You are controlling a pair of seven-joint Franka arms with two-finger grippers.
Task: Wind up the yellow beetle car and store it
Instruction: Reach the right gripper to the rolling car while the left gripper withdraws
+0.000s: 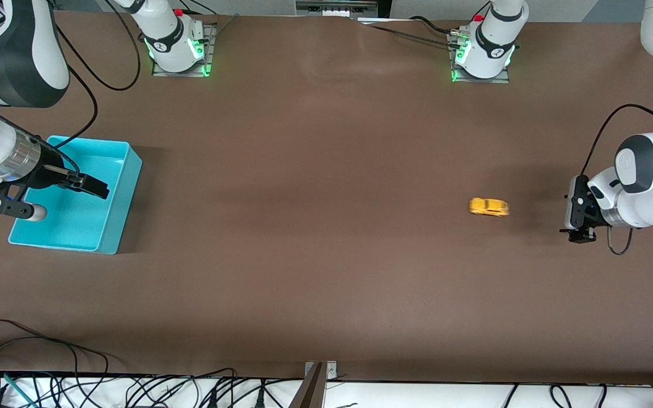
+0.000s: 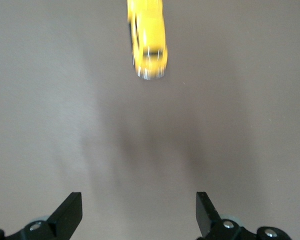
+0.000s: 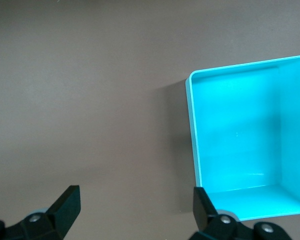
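Your left pincer hangs low at the left arm's end of the desk, its fingers spread wide with nothing between them. In the left wrist view the two dark fingertips frame bare brown surface, and the car shows ahead of them, clear of both and blurred. From the front you see the same car sitting on the desk on its own, just beside that pincer on the side toward the right arm's end, with a gap between the two. It is yellow, small, and nothing touches it.

Your right pincer is over the bin at the right arm's end of the desk, fingers also wide apart and holding nothing. The right wrist view shows one fingertip above the brown desk and the other above the bin's turquoise wall. The bin stands open-topped, well apart from the car, with most of the desk's length lying between them. Cables run along the desk edge nearest the front camera.
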